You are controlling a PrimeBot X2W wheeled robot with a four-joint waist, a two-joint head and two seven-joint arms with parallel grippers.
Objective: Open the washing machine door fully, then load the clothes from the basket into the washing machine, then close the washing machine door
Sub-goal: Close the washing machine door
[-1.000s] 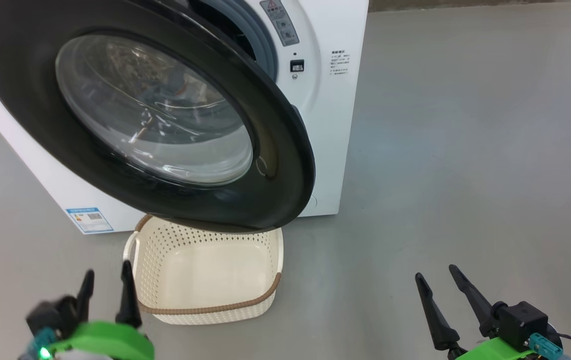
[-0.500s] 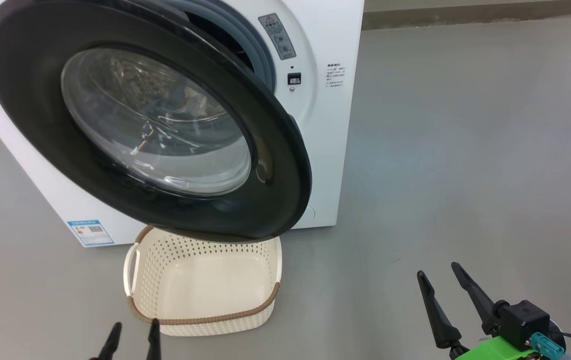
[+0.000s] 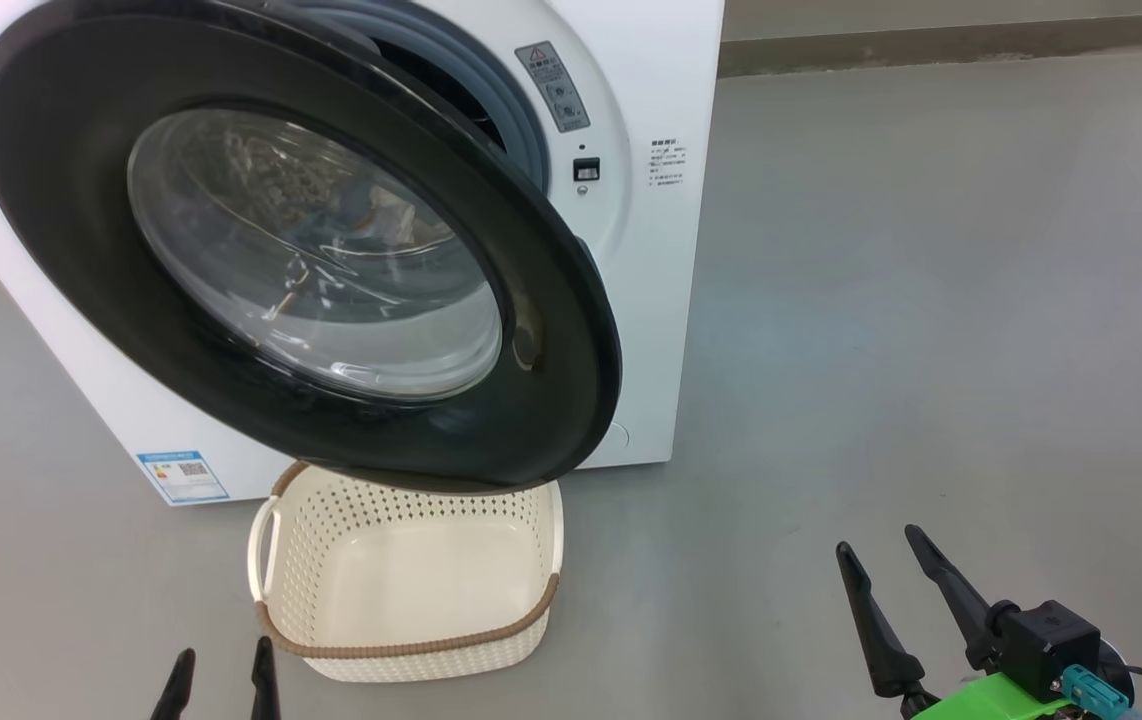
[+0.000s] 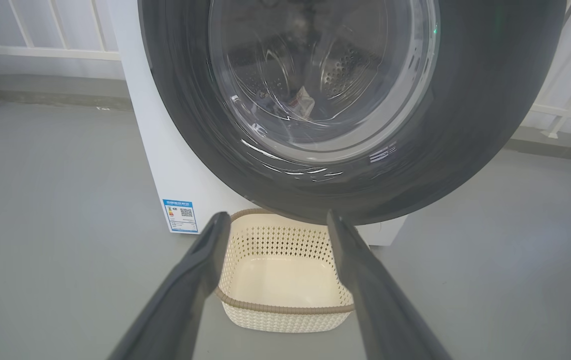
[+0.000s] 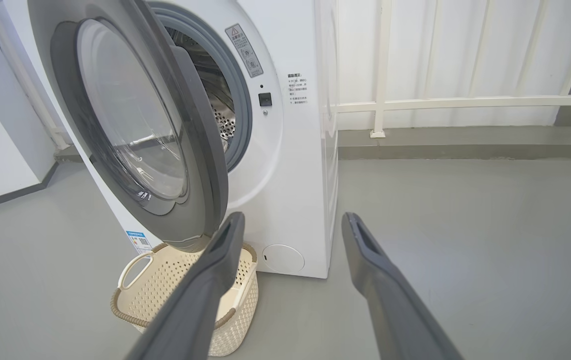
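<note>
**Op:** Where's the door relative to the pincers?
**Eng:** Your left pincer (image 3: 223,655) is low at the basket's (image 3: 411,645) near-left corner, jaws apart. The washing machine door (image 3: 311,260) is ahead and above it, overhanging the basket's far rim. Your right pincer (image 3: 877,542) is spread too, holding nothing, well right of the door.
**Op:** Door look and heading?
**Eng:** Glossy black ring, bulging clear glass. Partly swung out, hinged on your left, free edge pointing right.

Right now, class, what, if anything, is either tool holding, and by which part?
Nothing: the left tool and the right tool are both open and empty.
</note>
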